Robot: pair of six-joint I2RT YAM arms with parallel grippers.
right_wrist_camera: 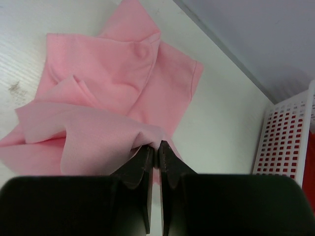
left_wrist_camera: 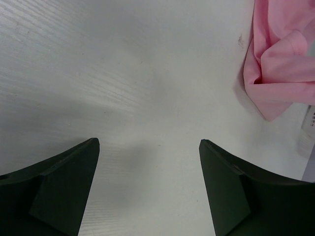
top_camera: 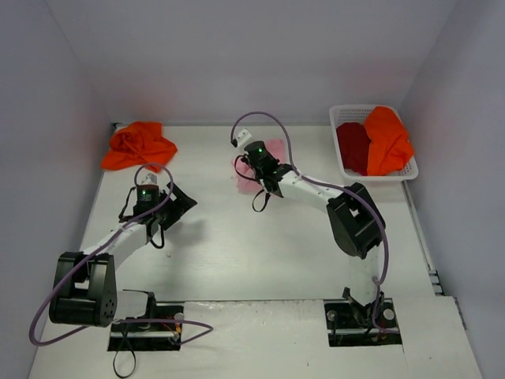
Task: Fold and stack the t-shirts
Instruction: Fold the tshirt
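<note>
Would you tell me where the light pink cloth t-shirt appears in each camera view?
Top external: the light pink cloth t-shirt at centre back, partly under the right gripper.
Left wrist: the shirt in the upper right corner.
Right wrist: the shirt spreads left and centre, pinched by the gripper.
Shared landmark: white latticed plastic basket, right of the shirt in top and right wrist views.

Bright, even, diffuse light from overhead; the white bench [top_camera: 237, 260] carries only soft grey shadows under each arm, and a faint one just ahead of the left pincer [left_wrist_camera: 149, 141]; no hard glare; close to the lens both the left and right pincer [right_wrist_camera: 155, 145] look dark and soft-focused; the pink t-shirt [right_wrist_camera: 108, 98] just beyond the right one is sharp, slightly washed out.
</note>
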